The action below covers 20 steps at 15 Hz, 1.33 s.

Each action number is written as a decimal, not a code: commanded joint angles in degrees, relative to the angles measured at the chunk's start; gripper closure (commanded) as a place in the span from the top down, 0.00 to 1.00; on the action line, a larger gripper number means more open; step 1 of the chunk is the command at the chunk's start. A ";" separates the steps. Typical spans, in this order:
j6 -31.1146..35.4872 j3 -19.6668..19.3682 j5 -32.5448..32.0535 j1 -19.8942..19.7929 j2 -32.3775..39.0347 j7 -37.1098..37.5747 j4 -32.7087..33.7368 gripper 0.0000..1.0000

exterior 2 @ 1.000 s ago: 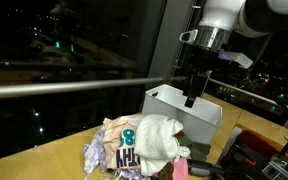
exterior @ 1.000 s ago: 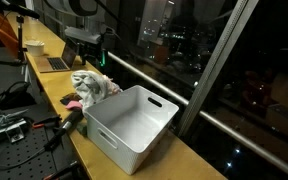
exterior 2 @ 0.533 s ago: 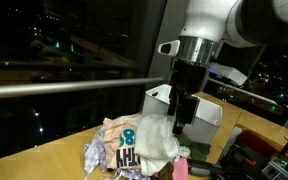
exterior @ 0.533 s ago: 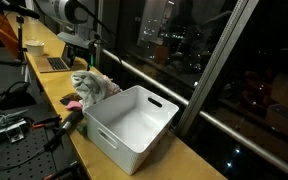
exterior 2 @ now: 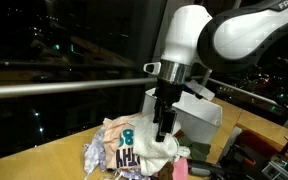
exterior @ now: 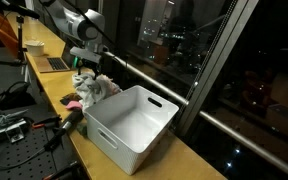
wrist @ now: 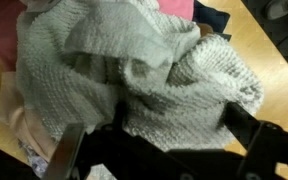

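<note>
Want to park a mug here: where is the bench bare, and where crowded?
Bare wood between the laptop and the clothes pile, and past the white bin toward the table end. The bin looks empty too. Crowded: the pile, under the open gripper.

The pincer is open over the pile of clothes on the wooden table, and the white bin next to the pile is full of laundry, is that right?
Not quite. The white bin is empty, not full: an exterior view shows its bare inside. The rest holds: the pincer is open over the pile of clothes, as the wrist view shows, and the bin stands next to the pile on the wooden table.
</note>
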 commanded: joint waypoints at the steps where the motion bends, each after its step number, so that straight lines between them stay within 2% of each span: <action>1: 1.08 0.91 2.68 -1.97 3.85 -3.32 2.59 1.00; 2: 1.24 0.97 3.19 -2.43 4.17 -3.65 2.52 0.89; 3: 1.40 0.94 3.76 -2.96 4.16 -3.92 2.33 0.74; 9: 0.55 0.90 9.31 -8.06 0.23 -7.11 -0.60 0.27; 12: -0.77 0.74 12.45 -11.66 -5.32 -9.82 -4.40 0.06; 14: -3.09 0.44 14.89 -14.19 -11.07 -11.89 -7.47 0.00; 15: -4.33 -0.01 15.68 -14.77 -13.48 -12.66 -8.21 0.04; 20: -8.71 -4.38 19.27 -15.16 -27.98 -18.46 -11.51 0.04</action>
